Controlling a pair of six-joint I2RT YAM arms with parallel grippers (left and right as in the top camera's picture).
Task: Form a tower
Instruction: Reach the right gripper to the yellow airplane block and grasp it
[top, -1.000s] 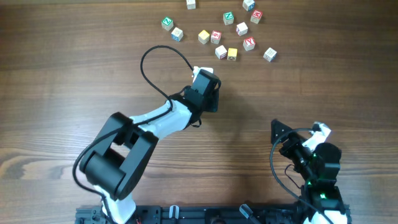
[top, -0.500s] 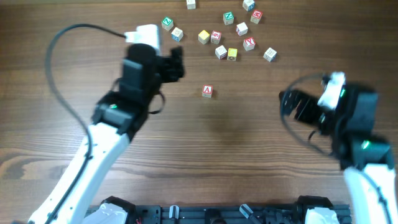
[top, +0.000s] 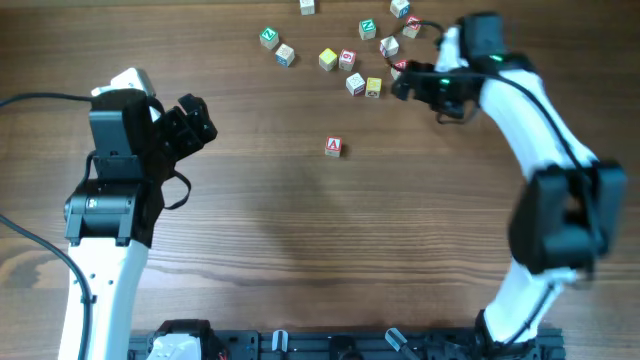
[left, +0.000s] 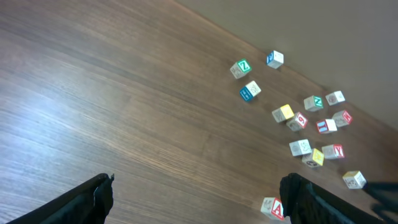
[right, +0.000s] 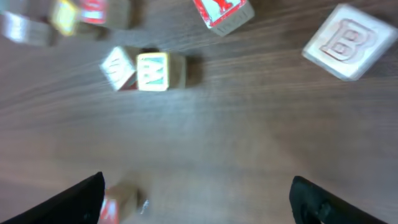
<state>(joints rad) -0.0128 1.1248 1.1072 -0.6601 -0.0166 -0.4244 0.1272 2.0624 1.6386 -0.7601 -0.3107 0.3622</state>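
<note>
No tower is in view. A single cube with a red "A" stands alone mid-table; in the left wrist view the A cube sits just inside my right fingertip, untouched. My left gripper is open and empty, well left of that cube. My right gripper hangs open over the loose cube cluster at the back. Under it lie a yellow cube, a white "B" cube and a blurred red-faced cube beside one finger.
Several loose alphabet cubes lie scattered at the table's far edge: a green one, a yellow one, a white one and others. The right arm stretches across the right side.
My left arm pulled back to the left and its gripper opened, leaving the "A" cube on the table. My right arm swung from the near right corner up to the cube cluster.
</note>
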